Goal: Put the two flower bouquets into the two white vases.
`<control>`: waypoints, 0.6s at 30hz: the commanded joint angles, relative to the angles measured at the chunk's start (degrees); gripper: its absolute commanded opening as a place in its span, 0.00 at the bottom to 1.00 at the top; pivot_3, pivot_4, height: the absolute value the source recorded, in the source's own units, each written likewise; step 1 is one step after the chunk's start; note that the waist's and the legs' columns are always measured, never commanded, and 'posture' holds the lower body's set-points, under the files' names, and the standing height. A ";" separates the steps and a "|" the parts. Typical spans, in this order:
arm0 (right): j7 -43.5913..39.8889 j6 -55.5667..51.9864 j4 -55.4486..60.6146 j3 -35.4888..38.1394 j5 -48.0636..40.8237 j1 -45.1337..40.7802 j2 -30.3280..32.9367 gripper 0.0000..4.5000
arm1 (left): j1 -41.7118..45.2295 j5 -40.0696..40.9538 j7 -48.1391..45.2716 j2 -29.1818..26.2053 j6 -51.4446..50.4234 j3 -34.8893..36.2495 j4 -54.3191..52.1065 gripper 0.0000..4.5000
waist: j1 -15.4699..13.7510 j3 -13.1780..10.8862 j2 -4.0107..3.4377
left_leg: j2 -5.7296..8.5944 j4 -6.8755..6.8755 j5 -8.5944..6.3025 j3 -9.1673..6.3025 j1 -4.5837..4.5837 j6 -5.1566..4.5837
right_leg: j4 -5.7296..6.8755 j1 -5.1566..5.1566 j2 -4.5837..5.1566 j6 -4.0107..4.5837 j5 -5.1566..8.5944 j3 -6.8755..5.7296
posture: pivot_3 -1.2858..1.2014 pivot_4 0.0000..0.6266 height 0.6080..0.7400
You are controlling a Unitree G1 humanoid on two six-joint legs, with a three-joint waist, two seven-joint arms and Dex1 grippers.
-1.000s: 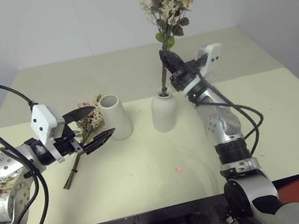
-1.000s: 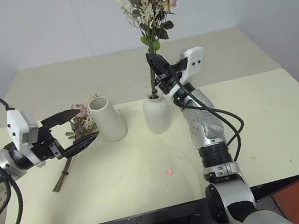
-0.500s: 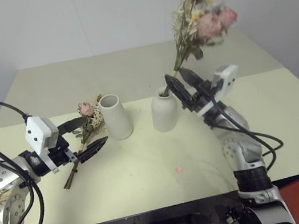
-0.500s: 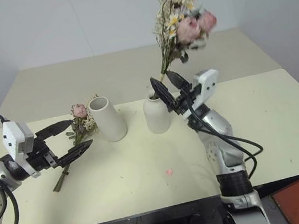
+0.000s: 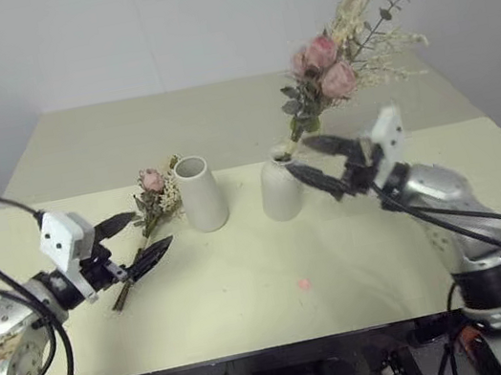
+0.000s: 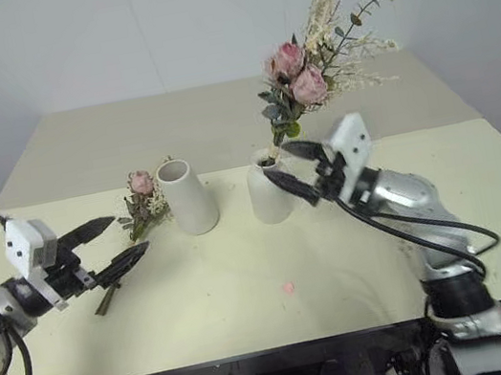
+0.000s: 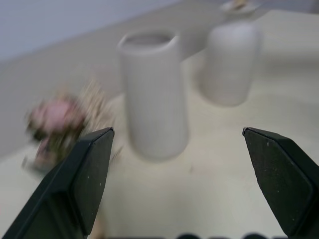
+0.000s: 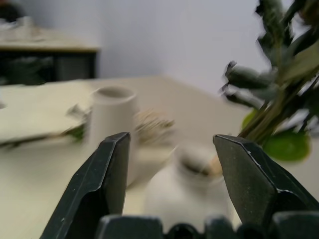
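One bouquet [image 5: 326, 62] stands in the narrow-necked white vase [image 5: 280, 190] and leans to the right, with pink roses and pale sprigs high above it. My right gripper [image 5: 299, 158] is open just right of that vase's neck, holding nothing. The other bouquet [image 5: 153, 197] lies flat on the table left of the wide-mouthed white vase [image 5: 199, 194], its stems running toward me. My left gripper [image 5: 153, 227] hovers open over those stems. The left wrist view has the wide-mouthed vase [image 7: 154, 94] between my fingers and the lying bouquet [image 7: 60, 119] beside it.
The cream table [image 5: 253, 313] has a seam across its middle and a small pink spot [image 5: 303, 284] near the front. A white wall stands behind the table. Its front edge is close to me.
My right gripper opened, let go of the bouquet in the narrow-necked vase and drew back to the right. That bouquet tipped rightward. My left gripper sank and moved left along the lying bouquet.
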State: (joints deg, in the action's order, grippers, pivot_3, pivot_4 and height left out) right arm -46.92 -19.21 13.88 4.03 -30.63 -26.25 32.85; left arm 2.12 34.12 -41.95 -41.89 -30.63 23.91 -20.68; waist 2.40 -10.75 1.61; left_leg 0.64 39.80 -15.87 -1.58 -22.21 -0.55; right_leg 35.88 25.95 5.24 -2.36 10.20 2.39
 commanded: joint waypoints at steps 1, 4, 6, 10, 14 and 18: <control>-3.16 -4.96 8.29 5.67 -8.26 0.80 4.71 0.72 | 1.82 -0.44 11.89 1.62 -8.03 3.42 -0.70 1.00 | -0.05 0.01 0.03 | -0.02 0.03 -0.01 -0.01 0.01 -0.01 | -0.01 -0.01 -0.01 0.00 0.00 0.00 | 0.52 0.24 1.00; -1.64 -14.42 11.57 6.70 -11.56 0.19 11.21 0.72 | 9.56 -4.35 23.66 1.70 -19.13 1.31 3.33 1.00 | -0.51 0.00 0.09 | -0.02 0.06 -0.01 0.00 0.17 -0.01 | -0.12 -0.17 -0.05 -0.01 0.00 -0.02 | 0.52 0.24 1.00; -1.03 -17.70 13.08 5.51 -10.61 -0.47 14.72 0.72 | 13.20 -3.45 24.34 1.23 -23.31 0.29 4.26 1.00 | -0.74 0.01 0.12 | -0.08 0.09 0.01 0.02 0.71 0.01 | -0.18 -0.81 -0.16 0.00 0.00 -0.19 | 0.52 0.24 1.00; -1.51 -20.04 14.95 5.61 -11.17 -0.55 17.84 0.72 | 22.96 -5.18 23.92 -1.35 -32.17 -6.14 12.99 1.00 | -0.81 0.04 0.16 | -0.19 0.04 0.00 0.03 1.30 0.01 | -0.49 -1.56 -0.29 -0.43 0.32 -0.24 | 0.52 0.24 1.00; -1.46 -23.12 16.82 7.44 -13.66 -0.65 19.99 0.72 | 29.49 -7.29 19.67 -2.75 -33.16 -13.59 21.25 1.00 | -0.86 0.05 0.18 | -0.32 0.00 -0.02 0.07 1.27 0.01 | -0.75 -1.59 -0.39 0.00 0.06 -0.22 | 0.52 0.24 1.00; 1.19 -25.02 18.31 8.85 -14.87 -0.29 20.09 0.72 | 33.76 -8.32 13.87 -3.22 -32.02 -18.78 27.02 1.00 | -0.95 0.05 0.18 | -0.41 -0.02 -0.08 0.07 1.10 -0.03 | -0.81 -1.44 -0.47 0.06 0.02 -0.22 | 0.52 0.24 1.00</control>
State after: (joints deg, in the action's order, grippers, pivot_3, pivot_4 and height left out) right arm -47.09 -43.53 30.23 10.20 -44.29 -26.01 52.41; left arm 33.85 26.75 -25.62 -43.74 -63.76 6.01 5.49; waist 1.45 -10.71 1.79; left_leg 0.22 39.77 -15.97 -1.51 -21.14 -0.57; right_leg 35.06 24.54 4.77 -2.30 10.22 2.16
